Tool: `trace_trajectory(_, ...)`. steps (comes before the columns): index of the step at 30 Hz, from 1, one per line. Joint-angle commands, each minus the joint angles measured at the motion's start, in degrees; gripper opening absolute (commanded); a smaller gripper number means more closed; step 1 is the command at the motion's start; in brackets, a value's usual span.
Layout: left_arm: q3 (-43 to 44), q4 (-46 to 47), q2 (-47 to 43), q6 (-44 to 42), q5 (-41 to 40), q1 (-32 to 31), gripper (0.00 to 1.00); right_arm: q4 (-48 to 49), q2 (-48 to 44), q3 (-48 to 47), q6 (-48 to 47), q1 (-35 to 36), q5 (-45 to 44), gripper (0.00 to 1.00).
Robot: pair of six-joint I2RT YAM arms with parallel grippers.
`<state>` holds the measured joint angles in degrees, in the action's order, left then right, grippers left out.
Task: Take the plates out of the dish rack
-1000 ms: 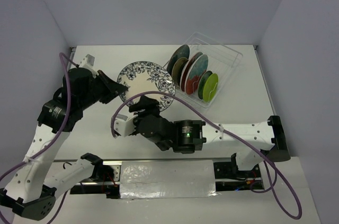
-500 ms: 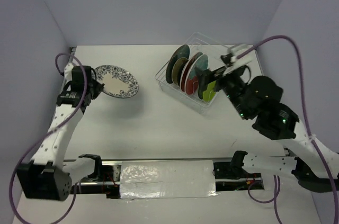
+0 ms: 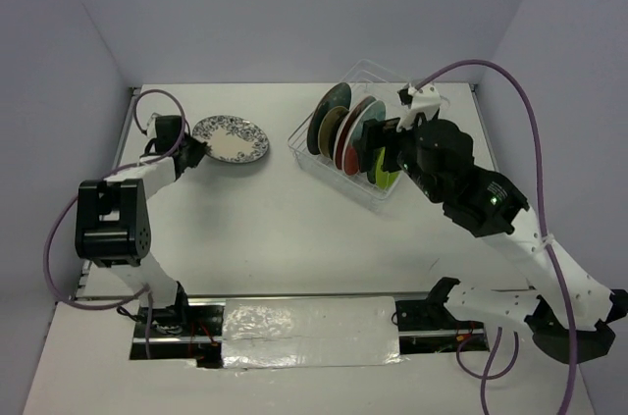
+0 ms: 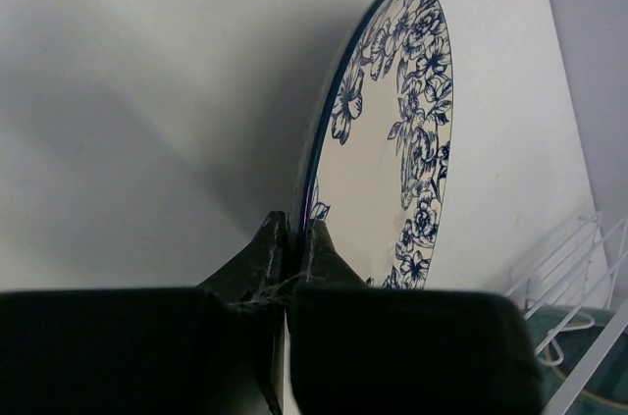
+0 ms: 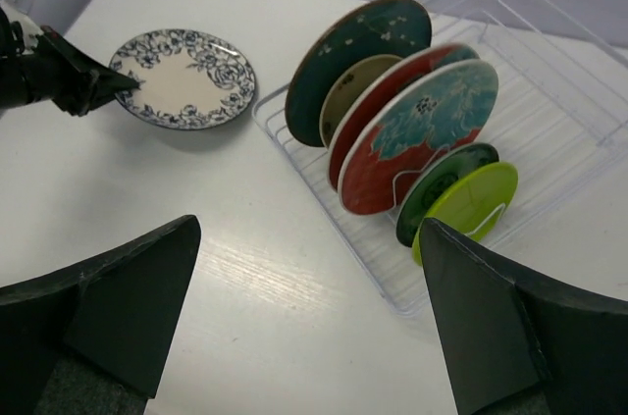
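A cream plate with a blue floral rim is at the back left, low over the table. My left gripper is shut on its near rim. The clear dish rack stands at the back right. It holds several upright plates: a dark teal one, a tan one, a red-and-teal one, a dark green one and a lime green one. My right gripper hangs wide open above the rack's near edge, holding nothing.
White walls close in the table on the left, back and right. Purple cables loop from both arms. The rack's thin wire dividers show at the lower right of the left wrist view.
My right arm left the floral plate at the table's middle, swung to the rack and opened wide. My left arm carried the plate to the back left.
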<state>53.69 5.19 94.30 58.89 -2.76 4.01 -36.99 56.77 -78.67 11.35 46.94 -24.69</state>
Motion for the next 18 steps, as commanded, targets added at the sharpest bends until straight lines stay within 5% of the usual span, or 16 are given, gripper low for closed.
trace_trajectory(1,6.8,8.1,6.0,3.0,2.2,0.2,0.0,-1.1,2.8,-1.9,4.4,-6.0,7.0,1.0)
trace_trajectory(5,14.1,4.5,13.9,2.5,2.2,0.2,0.24,-2.2,10.2,-4.0,10.3,-11.3,8.2,1.0)
trace_trajectory(8,15.9,2.4,16.3,2.5,1.3,0.2,0.5,-0.9,12.4,-4.2,15.1,-14.7,9.2,1.0)
trace_trajectory(11,19.7,-4.7,18.5,1.8,0.0,0.2,0.87,1.9,14.7,-3.3,18.4,-17.0,12.8,1.0)
trace_trajectory(16,18.4,-12.4,13.7,1.0,-4.5,0.3,0.99,-2.0,23.4,-9.7,23.3,-18.7,10.8,1.0)
trace_trajectory(18,20.7,-22.6,10.0,-0.5,-7.0,0.2,1.0,-3.9,27.1,-13.0,26.1,-18.6,6.8,0.99)
